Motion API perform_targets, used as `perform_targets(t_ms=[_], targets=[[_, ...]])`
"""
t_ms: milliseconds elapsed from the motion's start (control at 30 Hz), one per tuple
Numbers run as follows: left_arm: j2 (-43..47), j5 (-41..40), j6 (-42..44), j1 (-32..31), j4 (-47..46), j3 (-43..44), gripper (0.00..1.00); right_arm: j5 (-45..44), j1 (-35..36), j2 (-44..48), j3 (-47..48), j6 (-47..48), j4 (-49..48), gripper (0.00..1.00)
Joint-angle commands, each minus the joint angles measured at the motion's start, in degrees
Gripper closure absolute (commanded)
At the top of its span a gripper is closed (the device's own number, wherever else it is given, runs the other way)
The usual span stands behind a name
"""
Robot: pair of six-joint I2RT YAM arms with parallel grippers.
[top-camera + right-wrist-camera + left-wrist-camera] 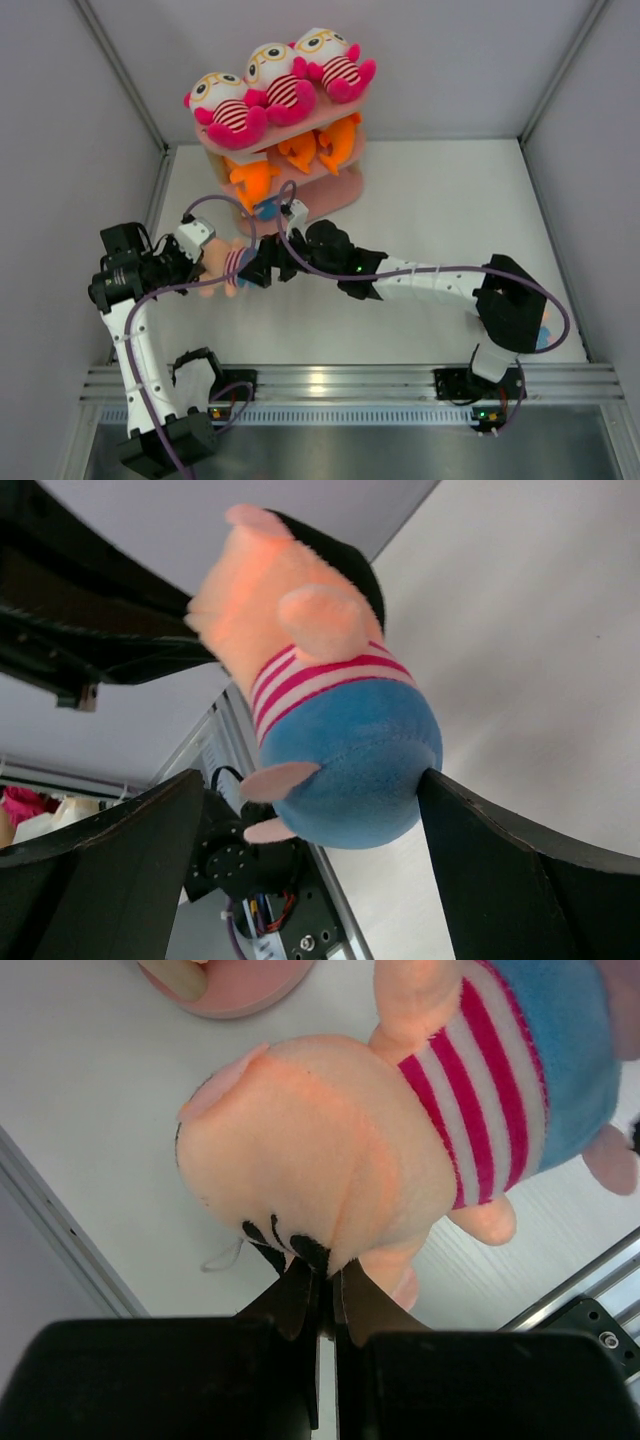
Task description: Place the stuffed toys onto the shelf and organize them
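The left jaws are closed on the black hair tuft at the head of the peach-faced striped doll (330, 1150). The right jaws are spread wide, with 1 finger on each side of the doll's blue lower body. In the top view the doll lies between both arms at centre left of the frame, near the foot of the shelf (335, 190). There is no contact with the bench (450, 200). The shelf stands at upper centre. 3 white-faced dolls (272, 75) occupy its top board and orange sharks (335, 140) its middle board.
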State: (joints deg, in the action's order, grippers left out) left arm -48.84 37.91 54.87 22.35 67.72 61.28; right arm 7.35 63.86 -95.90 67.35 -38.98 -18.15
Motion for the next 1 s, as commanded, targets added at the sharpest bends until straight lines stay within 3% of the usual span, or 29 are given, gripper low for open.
perform_targets(t_ms=[0, 67, 167, 200, 267, 300, 333, 433, 467, 533, 700, 833, 967], targets=[[0.76, 4.54, 0.85, -0.38, 0.74, 0.16, 1.00, 2.05, -1.89, -3.76, 3.83, -4.79, -5.23, 0.12], [0.68, 5.42, 0.41, -0.38, 0.74, 0.42, 1.00, 2.84, -1.89, -4.56, 4.63, -4.96, -4.70, 0.15], [0.67, 6.12, -0.73, -0.46, 0.83, 0.51, 1.00, 3.72, -1.98, -4.65, 4.37, -4.79, -4.96, 0.36], [0.68, 6.21, -1.17, -0.46, 0.83, 0.25, 1.00, 3.72, -2.07, -4.04, 3.76, -4.61, -4.96, 0.55], [0.68, 6.04, -1.52, -0.55, 0.74, -0.01, 1.00, 4.16, -2.51, -2.99, 1.92, -4.79, -4.88, 0.72], [0.68, 5.95, -2.04, -0.46, 0.74, -0.02, 0.98, 4.51, -2.86, -2.46, 1.04, -5.22, -5.05, 0.92], [0.59, 5.69, -2.48, -0.46, 0.66, -0.10, 0.80, 4.95, -3.90, -1.84, -0.02, -5.49, -4.96, 1.00], [0.41, 3.32, -5.12, -0.64, 0.74, -0.19, 0.14, 7.49, -6.72, 1.58, -7.21, -6.81, -5.75, 1.00], [0.32, 2.53, -5.91, -0.64, 0.74, -0.28, 0.08, 7.93, -7.60, 3.77, -11.85, -7.16, -5.84, 1.00], [0.15, -0.37, -6.53, -0.64, 0.74, -0.45, 0.02, 9.68, -10.57, 6.24, -17.05, -8.30, -6.28, 1.00], [-1.61, -4.16, -10.31, -0.64, 0.74, -0.28, 0.02, 13.30, -20.41, 14.94, -33.06, -11.90, -11.46, 1.00], [-3.28, -3.90, -12.95, -0.64, 0.74, -0.45, 0.02, 13.47, -28.24, 17.76, -34.13, -11.47, -11.20, 1.00], [-3.98, -4.94, -14.27, -0.64, 0.66, -0.72, 0.02, 11.90, -34.49, 13.39, -29.14, -14.71, -14.62, 1.00]])
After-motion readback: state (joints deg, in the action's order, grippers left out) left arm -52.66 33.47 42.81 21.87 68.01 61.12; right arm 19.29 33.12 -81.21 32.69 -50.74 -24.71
